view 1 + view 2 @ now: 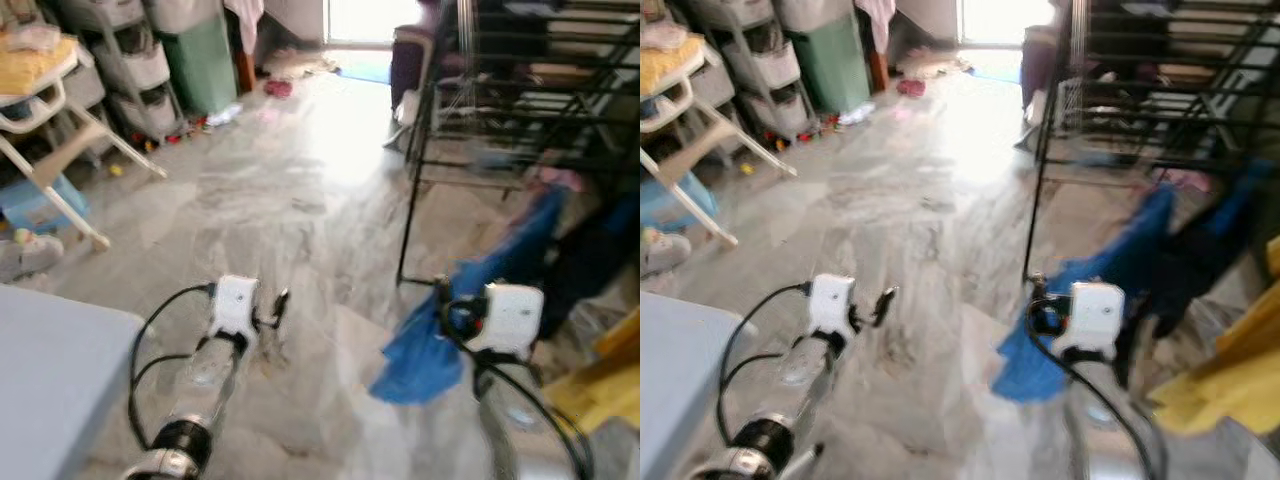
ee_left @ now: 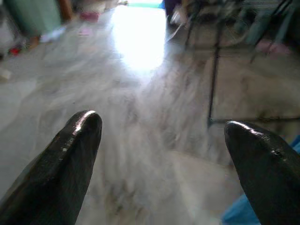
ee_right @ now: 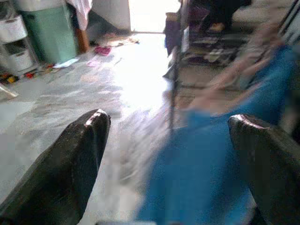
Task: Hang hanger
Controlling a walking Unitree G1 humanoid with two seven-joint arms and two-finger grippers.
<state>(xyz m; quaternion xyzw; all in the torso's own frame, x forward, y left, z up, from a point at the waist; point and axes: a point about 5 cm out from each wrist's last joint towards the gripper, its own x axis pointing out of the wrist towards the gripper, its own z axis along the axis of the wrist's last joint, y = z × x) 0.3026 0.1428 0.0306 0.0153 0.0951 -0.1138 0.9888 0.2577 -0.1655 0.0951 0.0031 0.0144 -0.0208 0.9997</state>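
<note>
**Closing on the rack, hands empty, hanger not yet found**

We stand on the marble floor (image 1: pixel 300 200) with both arms held forward; our left gripper (image 2: pixel 164 140) has its two black fingers spread wide with nothing between them, and our right gripper (image 3: pixel 168 140) is likewise parted and empty; so we carry no hanger, and we cannot make one out anywhere in these blurred views; it may sit among the clothes on the rack, but that is a guess.

The black drying rack (image 1: pixel 520 110) stands far and to the right, its near leg (image 1: pixel 408 215) coming down to the floor; a blue cloth (image 1: pixel 470 310) trails from it toward our right arm, and something yellow (image 1: pixel 1220 390) lies near on the right edge; shelves of bins (image 1: pixel 130 60) and a green bin (image 1: pixel 200 60) line the far left.

We judge the step in hand to be the approach and search; to do it well we should turn right toward the rack, slow until the picture sharpens, and scan the bars and the floor by the cloth for the hanger before reaching; we should keep our feet off the blue cloth, and keep the fingers parted until the hanger is certain.
</note>
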